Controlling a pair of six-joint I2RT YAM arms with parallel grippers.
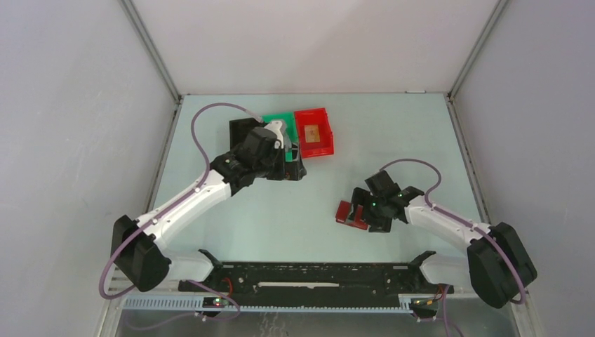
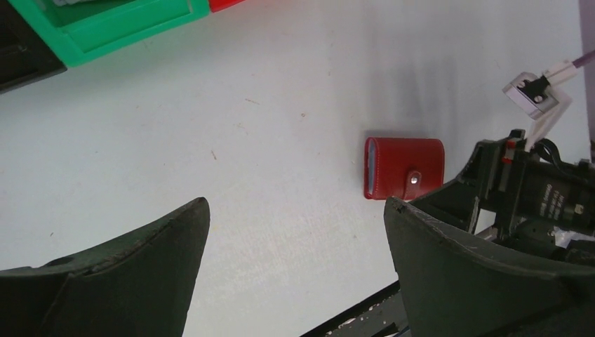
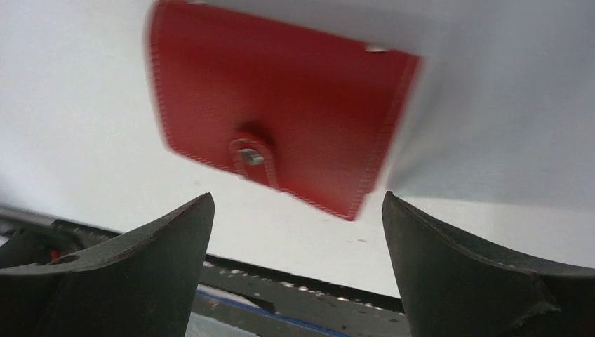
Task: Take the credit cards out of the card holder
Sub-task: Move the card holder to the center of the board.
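Note:
The card holder (image 1: 346,211) is a small dark-red wallet lying flat and shut on the table, its strap tab snapped down (image 3: 250,156). A light blue card edge (image 2: 368,168) shows at the wallet's open end. My right gripper (image 3: 298,200) hovers just over the card holder (image 3: 281,105), jaws wide open, nothing between them; from above it (image 1: 366,210) covers the wallet's right part. My left gripper (image 1: 291,167) is open and empty beside the bins, well left of the card holder (image 2: 403,168). A tan flat card-like piece (image 1: 313,133) lies in the red bin.
A green bin (image 1: 281,121) and a bright red bin (image 1: 324,144) stand side by side at the back centre. The green bin (image 2: 105,31) holds something grey at its edge. The black base rail (image 1: 309,277) runs along the near edge. Walls enclose the table.

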